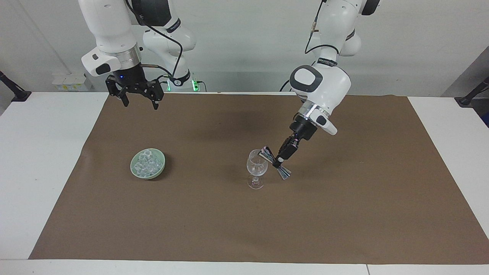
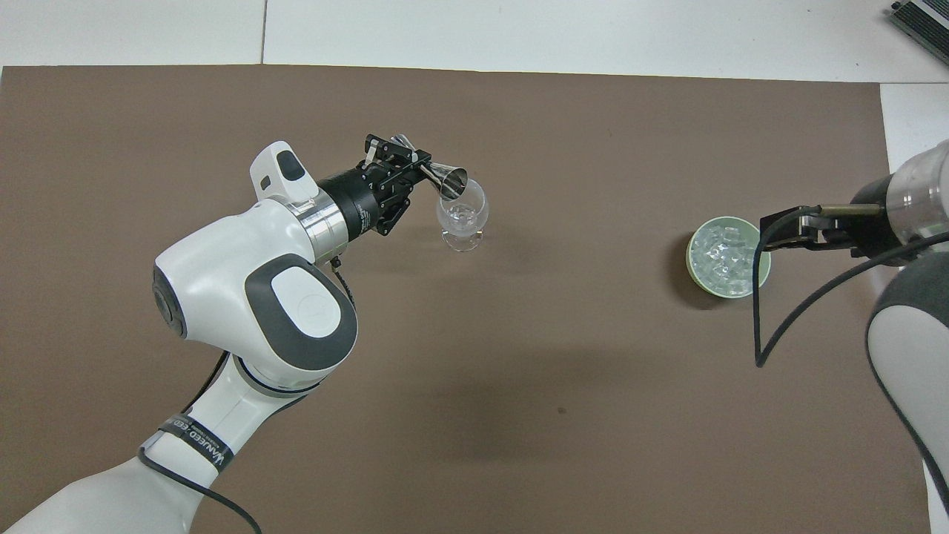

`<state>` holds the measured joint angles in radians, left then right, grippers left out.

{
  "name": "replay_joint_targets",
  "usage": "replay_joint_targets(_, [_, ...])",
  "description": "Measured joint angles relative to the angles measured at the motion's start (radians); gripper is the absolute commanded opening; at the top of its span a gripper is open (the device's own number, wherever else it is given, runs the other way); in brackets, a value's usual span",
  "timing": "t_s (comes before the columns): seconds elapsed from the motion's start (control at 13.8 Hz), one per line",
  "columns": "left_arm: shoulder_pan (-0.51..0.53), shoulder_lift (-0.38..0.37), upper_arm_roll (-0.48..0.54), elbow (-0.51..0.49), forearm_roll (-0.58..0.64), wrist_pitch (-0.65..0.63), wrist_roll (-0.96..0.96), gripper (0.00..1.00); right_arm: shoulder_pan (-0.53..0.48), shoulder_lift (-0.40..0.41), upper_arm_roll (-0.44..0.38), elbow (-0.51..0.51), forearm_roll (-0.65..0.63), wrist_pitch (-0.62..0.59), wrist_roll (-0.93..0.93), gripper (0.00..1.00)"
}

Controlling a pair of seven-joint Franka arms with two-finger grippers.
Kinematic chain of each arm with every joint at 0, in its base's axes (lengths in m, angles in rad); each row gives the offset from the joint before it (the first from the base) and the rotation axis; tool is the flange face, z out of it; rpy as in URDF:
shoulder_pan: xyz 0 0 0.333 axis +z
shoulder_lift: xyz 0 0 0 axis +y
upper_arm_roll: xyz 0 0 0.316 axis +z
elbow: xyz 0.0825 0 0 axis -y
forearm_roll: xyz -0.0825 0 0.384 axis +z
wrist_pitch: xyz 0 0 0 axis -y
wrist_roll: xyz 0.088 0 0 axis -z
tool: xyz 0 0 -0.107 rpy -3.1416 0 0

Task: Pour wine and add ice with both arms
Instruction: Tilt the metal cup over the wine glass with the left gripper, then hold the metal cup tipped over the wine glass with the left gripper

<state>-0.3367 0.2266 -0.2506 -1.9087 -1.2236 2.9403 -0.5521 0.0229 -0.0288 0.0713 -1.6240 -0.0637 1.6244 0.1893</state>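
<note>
Facing view: green bowl (image 1: 148, 164) holds the ice (image 1: 145, 162), heaped, toward the right arm's end of the brown mat (image 1: 344, 214). Wine glass (image 1: 256, 168) upright mid-mat. Left gripper (image 1: 281, 159) clamped on a tilted metal jigger (image 1: 274, 162), its mouth at the glass rim. Right gripper (image 1: 140, 100) waits, fingers spread, empty.

Overhead view: jigger (image 2: 447, 180) mouth over glass (image 2: 462, 219). Bowl (image 2: 697, 276) full of ice (image 2: 719, 256). Left arm's wristband lettering unreadable.

In the overhead view, the right arm (image 2: 908, 319) is cut off by the right edge, and part of the green bowl's (image 2: 697, 276) rim is covered by a black cable (image 2: 758, 297). Any liquid in the wine glass (image 1: 256, 165) cannot be made out.
</note>
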Motion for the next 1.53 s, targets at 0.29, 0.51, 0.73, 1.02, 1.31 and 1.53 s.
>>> replay_joint_targets(0.29, [-0.002,0.006,0.0,0.006,0.002,0.006,0.033,0.0,0.0,0.0,0.0,0.0,0.0,0.0,0.0,1.0])
replay_joint_targets(0.51, [-0.002,0.009,0.0,0.007,0.003,0.008,0.057,0.0,0.0,0.0,0.0,0.0,0.0,0.0,0.0,1.0])
replay_joint_targets(0.73, [-0.002,0.01,0.0,0.008,0.003,0.014,0.092,0.0,0.0,0.0,0.0,0.0,0.0,0.0,0.0,1.0])
replay_joint_targets(1.02, [-0.002,0.012,0.0,0.011,0.004,0.018,0.127,0.0,0.0,0.0,0.0,0.0,0.0,0.0,0.0,1.0])
replay_joint_targets(1.31, [-0.002,0.014,0.0,0.019,0.005,0.02,0.203,0.0,0.0,0.0,0.0,0.0,0.0,0.0,0.0,1.0])
replay_joint_targets(1.53, [-0.002,0.014,0.0,0.02,0.005,0.022,0.239,0.0,0.0,0.0,0.0,0.0,0.0,0.0,0.0,1.0])
